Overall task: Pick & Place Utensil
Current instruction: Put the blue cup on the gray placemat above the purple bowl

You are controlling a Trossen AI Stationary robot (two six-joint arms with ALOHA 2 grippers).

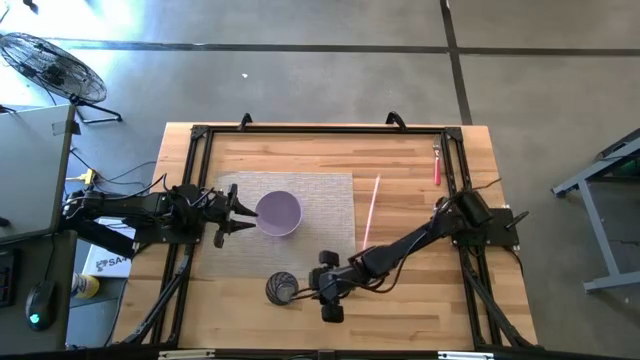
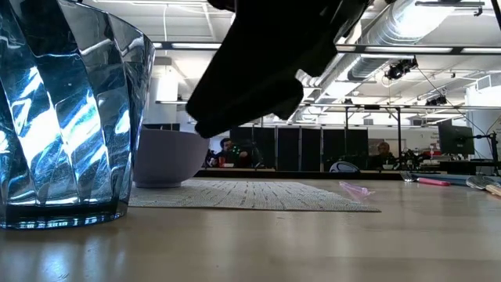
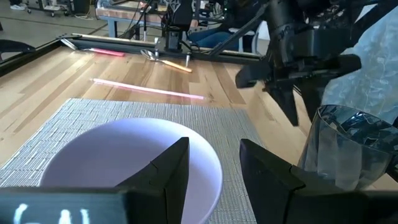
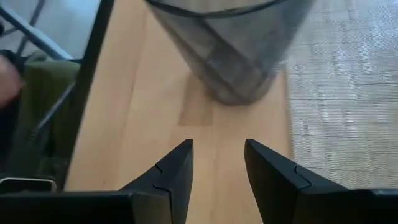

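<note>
A long pink utensil (image 1: 370, 210) lies flat on the wood just right of the grey placemat (image 1: 320, 190); it also shows in the left wrist view (image 3: 149, 91) and the low view (image 2: 356, 189). A lavender bowl (image 1: 279, 213) stands on the placemat. A dark ribbed glass (image 1: 281, 289) stands on the wood near the table's near edge. My right gripper (image 1: 306, 290) is open, low over the table just right of the glass (image 4: 230, 43), fingers pointing at it. My left gripper (image 1: 245, 212) is open at the bowl's left rim (image 3: 124, 155).
More utensils lie at the table's far right by the frame: a red-pink one (image 1: 437, 166) and others (image 3: 168, 59). The black frame rail (image 1: 320, 130) runs around the table. Bare wood lies right of the placemat around the pink utensil. People sit in the room beyond (image 2: 227, 149).
</note>
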